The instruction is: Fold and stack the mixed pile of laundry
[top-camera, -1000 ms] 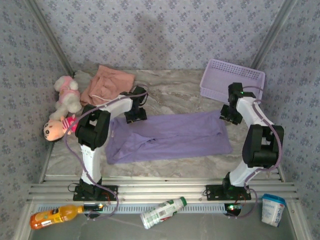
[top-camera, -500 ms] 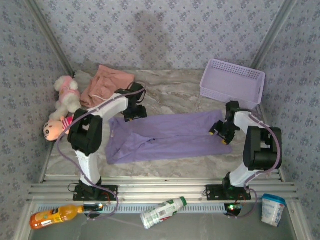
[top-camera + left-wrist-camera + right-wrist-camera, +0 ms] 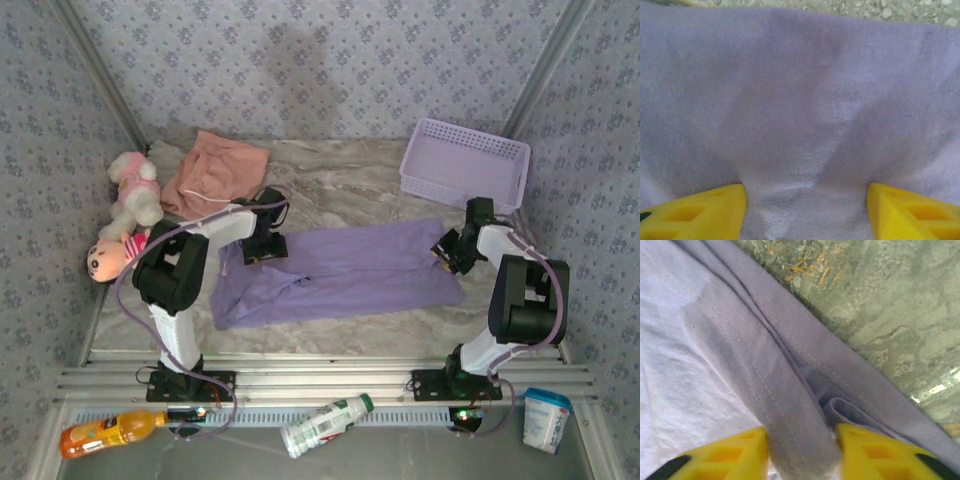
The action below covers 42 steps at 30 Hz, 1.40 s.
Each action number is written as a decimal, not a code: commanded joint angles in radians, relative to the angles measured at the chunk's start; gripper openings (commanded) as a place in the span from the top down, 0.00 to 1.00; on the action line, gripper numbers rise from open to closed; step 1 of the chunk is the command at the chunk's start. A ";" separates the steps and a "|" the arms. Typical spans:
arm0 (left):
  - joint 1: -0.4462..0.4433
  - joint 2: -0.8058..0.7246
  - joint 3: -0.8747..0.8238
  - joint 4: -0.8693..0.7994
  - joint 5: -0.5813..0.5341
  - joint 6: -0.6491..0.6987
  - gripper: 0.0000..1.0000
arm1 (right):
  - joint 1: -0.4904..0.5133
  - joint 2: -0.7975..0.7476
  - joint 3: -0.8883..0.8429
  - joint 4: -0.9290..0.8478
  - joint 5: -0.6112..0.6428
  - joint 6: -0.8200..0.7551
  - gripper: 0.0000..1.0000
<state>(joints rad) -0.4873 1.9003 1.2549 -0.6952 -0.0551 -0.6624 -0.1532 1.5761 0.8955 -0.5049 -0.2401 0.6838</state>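
The lavender shirt (image 3: 340, 270) lies spread flat across the middle of the table. The salmon-pink shorts (image 3: 215, 170) lie crumpled at the back left. My left gripper (image 3: 262, 245) is down on the shirt's upper left edge. In the left wrist view it (image 3: 805, 200) is open, its yellow fingers (image 3: 700, 210) wide apart and pressed into the cloth (image 3: 800, 100). My right gripper (image 3: 452, 250) is at the shirt's right edge. In the right wrist view it (image 3: 800, 445) is part open around a folded, stitched hem of the shirt (image 3: 790, 405).
A lavender mesh basket (image 3: 462, 165) stands at the back right, just beyond the right arm. Two plush toys (image 3: 130, 200) lie along the left wall. On the front ledge are an orange bottle (image 3: 110, 430), a white bottle (image 3: 325, 423) and a white tub (image 3: 547, 418).
My right gripper came down to the shirt's right edge and is closing around the hem. My left gripper shifted nearer, onto the shirt's upper left edge.
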 commanded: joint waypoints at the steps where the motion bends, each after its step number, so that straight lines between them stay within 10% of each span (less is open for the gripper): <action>1: 0.000 0.051 -0.028 0.011 -0.026 0.015 0.34 | -0.022 -0.015 0.017 -0.009 0.025 -0.003 0.76; 8: -0.002 0.038 -0.036 0.011 -0.012 0.003 0.34 | -0.044 -0.081 0.092 -0.118 0.184 -0.155 0.91; 13: -0.001 0.033 -0.021 0.009 -0.019 0.017 0.34 | -0.006 -0.107 0.086 -0.172 0.277 -0.221 0.64; 20: 0.001 0.002 0.038 -0.045 -0.010 0.032 0.33 | 0.014 -0.177 0.040 -0.215 0.315 -0.194 0.54; 29: 0.034 -0.187 0.183 -0.191 0.027 0.091 0.23 | 0.310 -0.205 0.033 -0.133 0.154 -0.011 0.57; 42: 0.346 -0.417 -0.203 0.034 0.131 0.081 0.25 | 0.626 0.068 0.116 0.062 0.097 0.048 0.59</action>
<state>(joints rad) -0.1661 1.4879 1.0935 -0.7483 0.0128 -0.5842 0.4393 1.5974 0.9428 -0.4496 -0.1230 0.7189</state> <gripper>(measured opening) 0.752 0.410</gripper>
